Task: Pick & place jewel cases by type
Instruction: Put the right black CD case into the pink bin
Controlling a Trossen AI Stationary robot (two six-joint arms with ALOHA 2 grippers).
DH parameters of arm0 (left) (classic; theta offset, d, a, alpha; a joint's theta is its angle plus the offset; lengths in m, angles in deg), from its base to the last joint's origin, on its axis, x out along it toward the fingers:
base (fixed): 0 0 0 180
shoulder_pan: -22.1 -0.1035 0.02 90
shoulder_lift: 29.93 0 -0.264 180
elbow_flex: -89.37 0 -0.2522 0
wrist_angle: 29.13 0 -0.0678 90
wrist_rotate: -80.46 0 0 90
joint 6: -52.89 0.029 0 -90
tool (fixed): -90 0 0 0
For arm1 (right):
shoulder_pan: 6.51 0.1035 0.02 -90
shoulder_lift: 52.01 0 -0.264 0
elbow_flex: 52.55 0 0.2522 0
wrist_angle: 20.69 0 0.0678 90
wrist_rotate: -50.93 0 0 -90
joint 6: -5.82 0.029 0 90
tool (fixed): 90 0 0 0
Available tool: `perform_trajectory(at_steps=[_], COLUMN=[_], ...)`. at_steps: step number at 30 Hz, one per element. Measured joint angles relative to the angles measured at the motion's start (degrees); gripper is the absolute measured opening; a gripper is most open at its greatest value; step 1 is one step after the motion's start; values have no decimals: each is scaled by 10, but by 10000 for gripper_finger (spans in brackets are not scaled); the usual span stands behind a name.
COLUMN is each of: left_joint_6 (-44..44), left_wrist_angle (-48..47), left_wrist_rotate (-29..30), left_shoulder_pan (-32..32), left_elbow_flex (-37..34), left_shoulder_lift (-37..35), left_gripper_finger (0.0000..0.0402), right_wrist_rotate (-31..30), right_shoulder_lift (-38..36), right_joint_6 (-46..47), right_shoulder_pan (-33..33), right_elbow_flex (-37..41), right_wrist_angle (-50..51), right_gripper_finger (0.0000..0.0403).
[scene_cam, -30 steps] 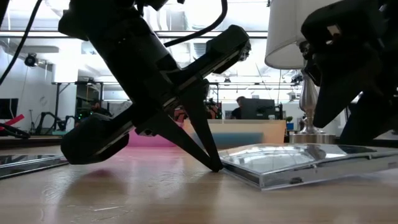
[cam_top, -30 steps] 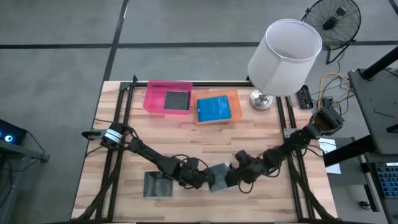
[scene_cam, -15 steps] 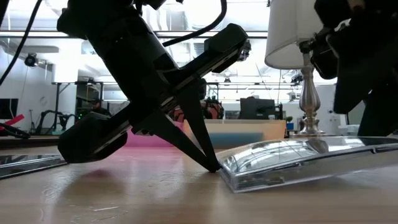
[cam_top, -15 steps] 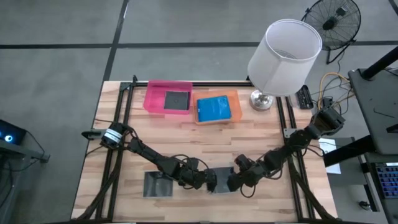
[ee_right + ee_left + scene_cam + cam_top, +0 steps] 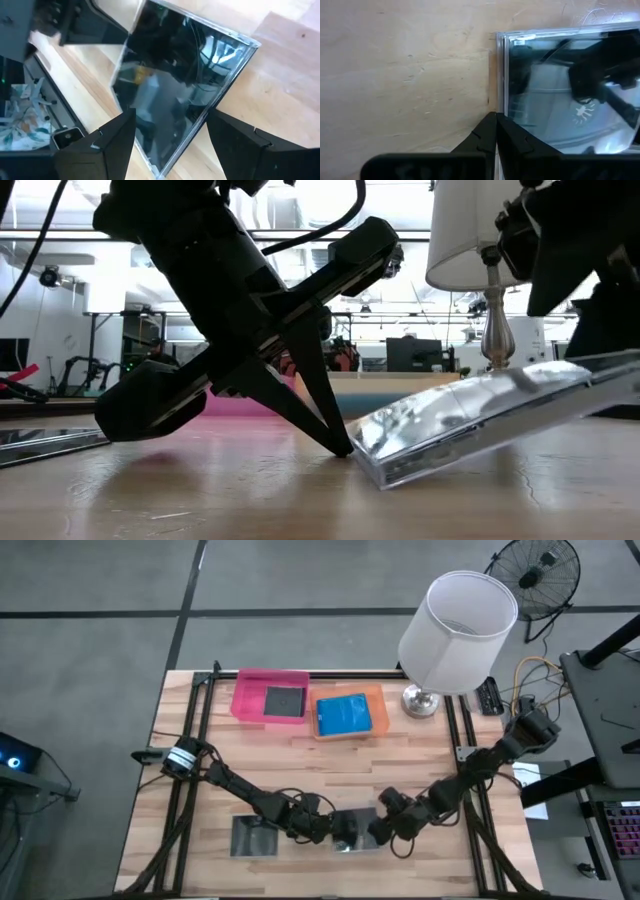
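Dark case [image 5: 480,415] sits at 6 o'clock on the surface [image 5: 420,755], tilted, one edge down. Right claw [image 5: 385,830] half open, gripping its raised edge; left claw [image 5: 496,131] shut, tips braced vs low edge. Judged light, stiff, slick, brittle; grip by opposite edges

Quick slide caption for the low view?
Shut left gripper braces the dark jewel case edge while the right gripper tilts it off the table.
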Motion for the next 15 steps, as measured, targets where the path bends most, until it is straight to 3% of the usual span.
perform_trajectory(at_steps=[15], left_joint_6=[3], left_wrist_angle=[0], left_wrist_rotate=[-1], left_shoulder_pan=[0], left_elbow_flex=[0], left_shoulder_lift=[0], left_gripper_finger=[0], right_wrist_rotate=[-32], right_shoulder_lift=[-18], right_joint_6=[2], right_shoulder_pan=[-1], right_elbow_flex=[-12], right_wrist_angle=[2], right_gripper_finger=[235])
